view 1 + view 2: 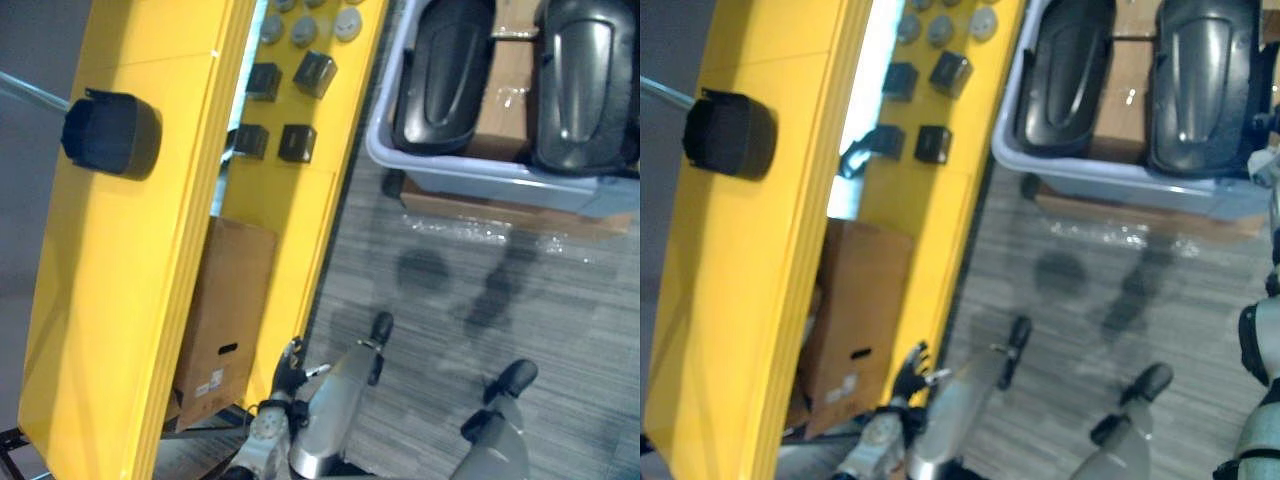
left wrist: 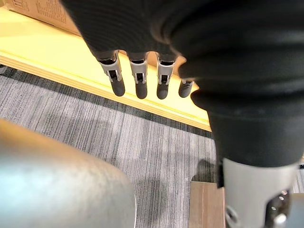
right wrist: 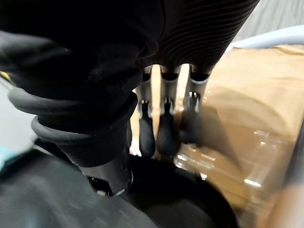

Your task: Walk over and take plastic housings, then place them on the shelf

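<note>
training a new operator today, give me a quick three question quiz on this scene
1. True or false: the left hand grips a housing.
2. How many large black housings lie in the grey bin? A one, B two, C four.
3. Fill in: the dark round part sits on the ___ shelf.
Key: 1 false, it is open and empty; 2 B; 3 yellow.

Yellow shelf (image 1: 120, 300), black plastic housings (image 1: 448, 70), pale grey-blue bin (image 1: 470, 180), brown cardboard box (image 1: 225, 300), grey striped carpet (image 1: 450, 300)
</note>
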### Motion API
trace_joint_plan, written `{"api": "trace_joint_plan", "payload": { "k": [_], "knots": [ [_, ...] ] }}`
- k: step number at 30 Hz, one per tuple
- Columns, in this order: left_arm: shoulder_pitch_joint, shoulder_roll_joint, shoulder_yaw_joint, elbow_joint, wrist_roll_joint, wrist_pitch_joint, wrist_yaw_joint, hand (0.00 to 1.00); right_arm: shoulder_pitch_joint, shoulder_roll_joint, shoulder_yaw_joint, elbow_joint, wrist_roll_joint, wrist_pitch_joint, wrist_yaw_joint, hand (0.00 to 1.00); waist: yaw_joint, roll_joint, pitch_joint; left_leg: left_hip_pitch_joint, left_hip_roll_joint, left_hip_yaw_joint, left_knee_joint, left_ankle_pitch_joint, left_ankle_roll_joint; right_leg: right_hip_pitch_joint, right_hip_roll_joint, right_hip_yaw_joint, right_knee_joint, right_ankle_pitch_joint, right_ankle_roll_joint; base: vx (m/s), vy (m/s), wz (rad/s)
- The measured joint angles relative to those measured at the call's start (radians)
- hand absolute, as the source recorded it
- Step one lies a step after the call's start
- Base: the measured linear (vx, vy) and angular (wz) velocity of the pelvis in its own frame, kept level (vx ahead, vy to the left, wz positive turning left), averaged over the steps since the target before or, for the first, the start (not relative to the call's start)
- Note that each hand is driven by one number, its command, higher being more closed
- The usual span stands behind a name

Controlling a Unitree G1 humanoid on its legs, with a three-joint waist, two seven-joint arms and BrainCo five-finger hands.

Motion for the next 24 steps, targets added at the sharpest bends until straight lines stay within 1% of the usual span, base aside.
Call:
{"api": "trace_joint_plan", "payload": {
  "k": [2,3,5,7,9,11,12,14,16,20,21,23,24],
  "knots": [
    [0.0,0.0,0.0,0.0,0.0,0.0,0.0,0.0,-0.002,0.0,0.001,0.002,-0.003,0.003,0.008,1.0,0.001,0.001,-0.001,0.0,0.0,0.0,0.0,0.0,0.0,0.0,0.0,0.0,0.0,0.0,0.0,-0.02,0.0,0.0],
    [0.0,-0.003,-0.001,0.0,0.0,0.0,0.0,0.0,0.0,0.0,0.001,0.013,-0.017,0.004,0.015,1.0,0.009,0.003,-0.002,0.0,0.0,0.0,0.0,0.0,0.0,0.0,0.0,0.0,0.001,-0.001,-0.001,-0.03,-0.001,0.0],
    [0.0,-0.004,-0.007,0.0,0.0,-0.006,0.0,0.0,0.0,0.0,0.001,0.014,-0.027,0.004,0.015,1.0,0.016,0.006,-0.005,0.0,0.0,-0.001,0.0,0.0,0.0,0.0,0.0,-0.001,0.001,-0.004,-0.007,-0.04,-0.002,0.0],
    [0.0,-0.004,-0.012,0.005,0.0,-0.021,0.0,0.0,0.0,0.0,0.001,0.014,-0.027,0.001,0.006,1.0,0.018,0.006,-0.005,0.0,0.0,-0.001,0.0,0.0,0.0,0.0,0.0,-0.002,0.001,-0.005,-0.007,-0.03,-0.003,0.01],
    [0.0,-0.001,-0.022,0.008,0.0,-0.037,0.002,0.0,0.001,0.004,0.001,0.014,-0.028,-0.005,-0.024,1.0,0.019,0.006,-0.005,0.0,0.0,-0.002,0.0,0.0,0.0,0.001,0.0,-0.003,0.0,-0.005,-0.007,0.0,0.0,0.0],
    [0.0,-0.001,-0.025,0.008,0.0,-0.043,0.003,0.0,0.001,0.012,0.001,0.016,-0.028,-0.015,-0.075,1.0,0.021,0.006,-0.005,-0.001,0.0,-0.003,0.0,0.0,0.0,0.001,-0.001,-0.005,0.0,-0.004,-0.007,0.0,0.0,0.0],
    [0.0,0.0,-0.025,0.008,0.0,-0.044,0.003,0.0,0.001,0.015,0.001,0.018,-0.027,-0.021,-0.09,1.0,0.021,0.006,-0.005,-0.001,0.0,-0.004,0.0,0.0,0.0,0.001,-0.001,-0.005,0.0,-0.004,-0.007,0.0,0.0,0.0],
    [0.001,0.0,-0.028,0.007,0.001,-0.049,0.012,0.0,0.001,0.027,0.001,0.033,-0.028,-0.05,-0.168,1.0,0.021,0.006,-0.005,-0.002,-0.001,-0.007,0.0,0.0,0.0,0.003,-0.001,-0.01,0.0,-0.004,-0.006,0.0,0.0,0.04],
    [0.001,0.0,-0.029,0.004,0.002,-0.051,0.016,0.0,0.001,0.03,0.001,0.037,-0.028,-0.056,-0.204,1.0,0.02,0.006,-0.005,-0.002,-0.001,-0.009,0.0,0.0,0.0,0.005,0.0,-0.014,0.0,-0.003,-0.005,0.0,0.0,0.04],
    [0.013,0.003,-0.042,-0.052,0.006,-0.055,0.043,0.0,0.001,0.031,-0.027,0.057,-0.028,-0.098,-0.335,1.0,0.017,0.005,-0.004,-0.001,-0.001,-0.017,0.003,0.0,0.0,0.018,0.001,-0.024,-0.002,-0.003,-0.005,-0.01,0.0,0.05],
    [0.014,0.002,-0.047,-0.065,0.006,-0.054,0.046,0.0,0.001,0.032,-0.033,0.057,-0.028,-0.105,-0.344,1.0,0.016,0.005,-0.004,0.0,-0.001,-0.017,0.003,0.0,0.0,0.019,0.001,-0.024,-0.002,-0.003,-0.005,0.0,0.0,0.0],
    [0.015,0.0,-0.073,-0.112,0.013,-0.047,0.047,0.0,0.0,0.032,-0.04,0.056,-0.029,-0.133,-0.376,1.0,0.009,0.003,-0.003,0.004,-0.001,-0.017,0.003,0.0,0.0,0.025,0.002,-0.025,-0.002,-0.003,-0.005,-0.01,-0.001,0.02],
    [0.019,-0.01,-0.076,-0.151,0.013,-0.035,0.045,0.0,0.0,0.041,-0.052,0.054,-0.047,-0.148,-0.394,1.0,-0.006,0.002,-0.002,0.009,-0.001,-0.02,0.004,-0.001,-0.001,0.033,0.003,-0.028,-0.003,-0.003,-0.005,-0.02,-0.003,0.05]
  ]
}}
